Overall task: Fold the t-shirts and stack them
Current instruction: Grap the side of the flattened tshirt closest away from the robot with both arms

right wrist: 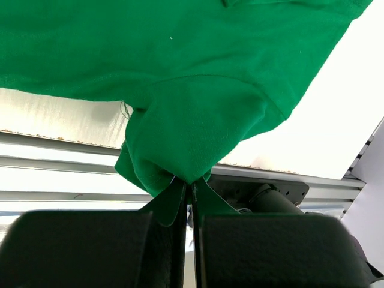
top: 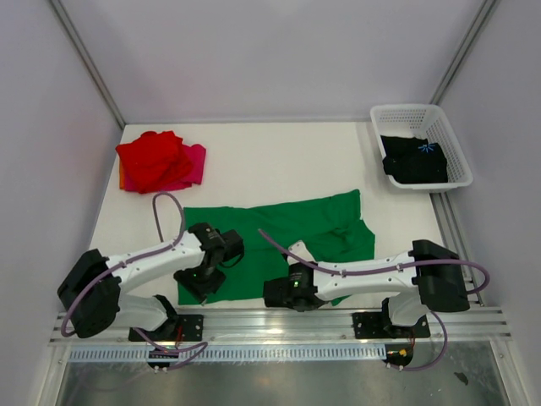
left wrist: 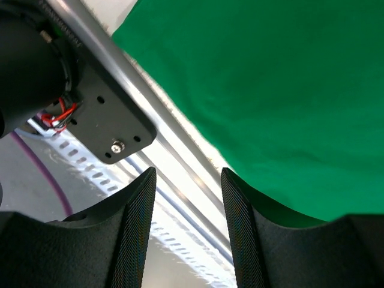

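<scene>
White tabletop [top: 270,161], matte, spans enclosure floor. White plastic lattice basket [top: 407,118] on tabletop at far right corner, close beside right wall. Pale grey wall panels [top: 279,51] on left, back and right. Metal corner posts [top: 84,63] slant up from both far corners. Ribbed aluminium rail [top: 279,323] runs along near edge. Slotted strip [top: 279,351] just below rail. Grey floor [top: 338,385] beneath, small dark speck at right.

The top camera looked down from above and behind the arms, taking in the whole table [top: 254,161]. Both wrist cameras sat close, peering past the left gripper [left wrist: 186,177] and right gripper [right wrist: 191,183]; all shared the green shirt [top: 287,228] and near rail [top: 254,319].
</scene>
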Controlling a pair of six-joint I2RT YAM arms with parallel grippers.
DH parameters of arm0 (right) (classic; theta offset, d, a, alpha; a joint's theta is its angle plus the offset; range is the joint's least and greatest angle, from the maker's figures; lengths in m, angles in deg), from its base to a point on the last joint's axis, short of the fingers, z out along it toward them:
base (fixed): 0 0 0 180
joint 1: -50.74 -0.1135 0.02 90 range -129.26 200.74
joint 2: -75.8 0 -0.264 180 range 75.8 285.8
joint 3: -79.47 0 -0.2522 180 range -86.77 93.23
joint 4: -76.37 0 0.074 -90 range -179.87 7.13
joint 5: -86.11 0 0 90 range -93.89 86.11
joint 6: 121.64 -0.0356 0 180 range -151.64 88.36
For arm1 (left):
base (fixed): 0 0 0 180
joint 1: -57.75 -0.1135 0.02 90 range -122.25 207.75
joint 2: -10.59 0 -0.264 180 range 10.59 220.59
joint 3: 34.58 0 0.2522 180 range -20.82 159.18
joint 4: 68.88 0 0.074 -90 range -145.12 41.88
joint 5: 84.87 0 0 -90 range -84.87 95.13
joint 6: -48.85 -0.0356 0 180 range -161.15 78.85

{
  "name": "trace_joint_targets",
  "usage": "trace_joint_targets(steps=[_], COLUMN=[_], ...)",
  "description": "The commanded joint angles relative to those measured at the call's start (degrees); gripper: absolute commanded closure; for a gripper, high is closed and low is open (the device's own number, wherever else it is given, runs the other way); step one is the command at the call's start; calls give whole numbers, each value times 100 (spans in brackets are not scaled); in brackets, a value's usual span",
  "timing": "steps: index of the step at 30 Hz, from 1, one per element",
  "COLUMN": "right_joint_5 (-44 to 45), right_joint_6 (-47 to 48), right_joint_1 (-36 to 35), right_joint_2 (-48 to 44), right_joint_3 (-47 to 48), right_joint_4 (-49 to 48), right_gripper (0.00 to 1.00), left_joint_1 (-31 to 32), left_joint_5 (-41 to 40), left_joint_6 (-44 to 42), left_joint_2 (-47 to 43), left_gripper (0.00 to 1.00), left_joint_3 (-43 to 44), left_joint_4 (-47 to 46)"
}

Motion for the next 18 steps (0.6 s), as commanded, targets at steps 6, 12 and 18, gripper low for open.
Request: trace_joint_targets(steps=[6,12,18], right_joint_5=[327,371,467], right_joint_6=[297,464,719], right_joint_1=[-19,-19,-2], right_joint_2=[-281,-343,-378], right_joint_3=[204,196,230], right_joint_4=[106,220,326], right_gripper=[97,97,97], left_joint_1=[769,1244,1482], left_joint_5=[530,767,838], left_joint_6=[1563,2916,3830], left_joint_2=[-182,-587,-797], left_gripper=[49,48,47], left_joint_3=[-267,-556,-1083], left_joint_4=[1507,1147,602])
